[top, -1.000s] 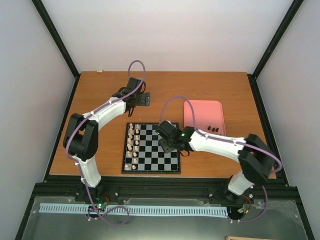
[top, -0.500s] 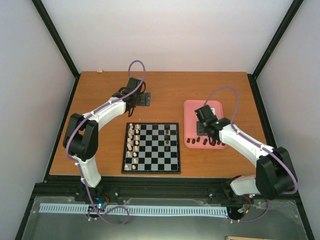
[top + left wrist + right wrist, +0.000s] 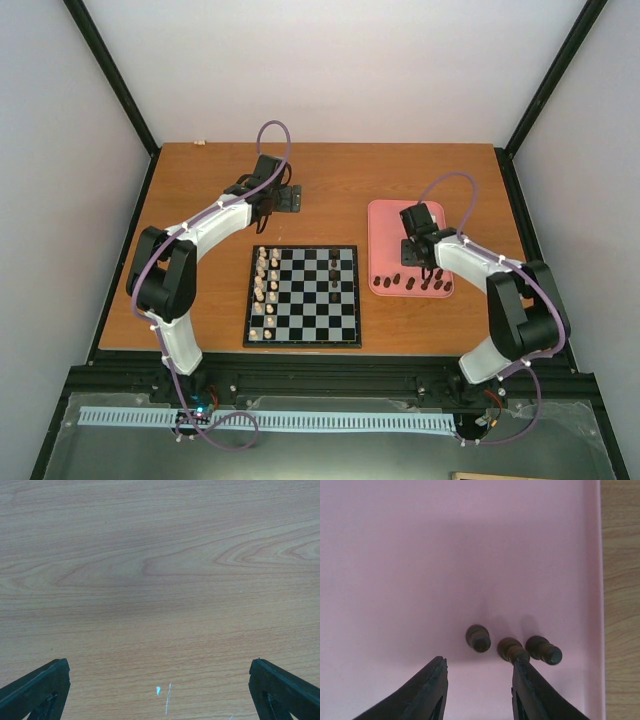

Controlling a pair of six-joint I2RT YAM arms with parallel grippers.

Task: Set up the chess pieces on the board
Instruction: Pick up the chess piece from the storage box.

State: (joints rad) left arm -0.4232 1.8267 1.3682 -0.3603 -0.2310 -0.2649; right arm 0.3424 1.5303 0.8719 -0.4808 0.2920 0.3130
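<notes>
One board (image 3: 305, 310), one pink tray (image 3: 385, 235), three chess pieces (image 3: 478, 638) by the right hand (image 3: 479, 666)

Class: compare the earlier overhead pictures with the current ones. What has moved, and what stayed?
The right gripper swung from above the board rightward to the pink tray, where it now hangs with jaws open over the dark pieces, gripping nothing. The left gripper, open over the table, and the cream pieces stayed put.

Right claw (image 3: 479, 661) left board (image 3: 300, 343), now over dark pieces (image 3: 479, 639) on pink tray (image 3: 388, 216).
</notes>
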